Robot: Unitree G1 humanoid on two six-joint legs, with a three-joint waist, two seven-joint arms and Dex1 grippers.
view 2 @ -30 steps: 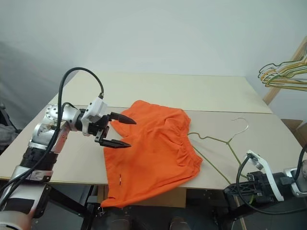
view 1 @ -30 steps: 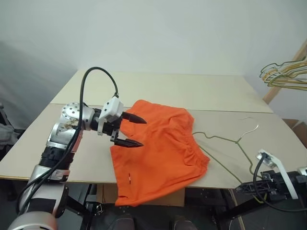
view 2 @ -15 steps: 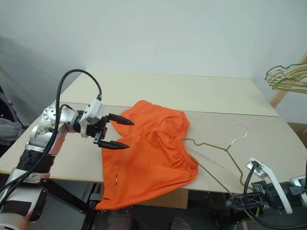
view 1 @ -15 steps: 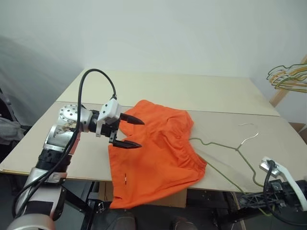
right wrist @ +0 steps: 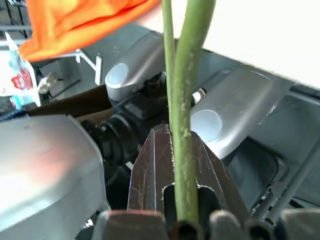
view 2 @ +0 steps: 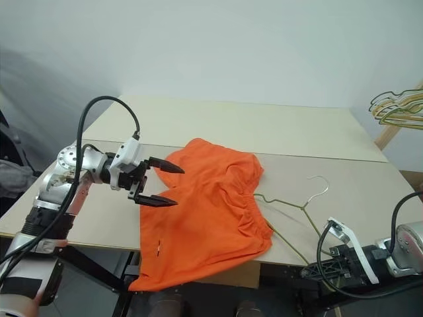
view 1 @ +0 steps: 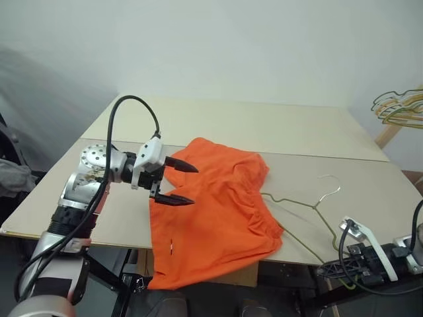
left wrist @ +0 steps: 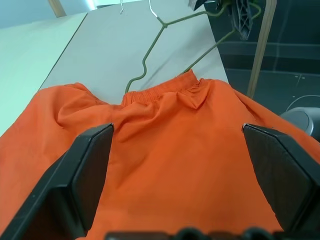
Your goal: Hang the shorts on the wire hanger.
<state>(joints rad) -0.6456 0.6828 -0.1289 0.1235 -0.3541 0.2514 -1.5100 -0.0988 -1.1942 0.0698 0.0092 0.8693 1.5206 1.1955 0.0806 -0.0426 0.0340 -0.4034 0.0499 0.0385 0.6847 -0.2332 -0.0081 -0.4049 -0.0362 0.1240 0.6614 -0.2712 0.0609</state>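
Observation:
The orange shorts [view 1: 218, 211] lie crumpled on the table [view 1: 99, 211], one leg drooping over its front edge. My left gripper [view 1: 192, 185] hovers open just above their left side, one finger [left wrist: 85, 175] on either side of the cloth in the left wrist view. The wire hanger [view 1: 301, 205] lies to the right of the shorts, one end tucked at the waistband, its hook pointing away from me. Its near corner juts past the table's front edge. My right gripper [view 1: 325, 269] is shut on that wire [right wrist: 185, 165] below the edge.
A bunch of coloured hangers [view 1: 400, 105] hangs on a wooden post at the far right. A second tabletop [view 1: 251, 122] adjoins the back of this one. The table's front edge runs just under the shorts; the right gripper is past it.
My right gripper has dropped a little and shifted left, dragging the wire hanger slightly leftward and toward the front edge. The view has shifted a little. Left gripper and shorts stay put.

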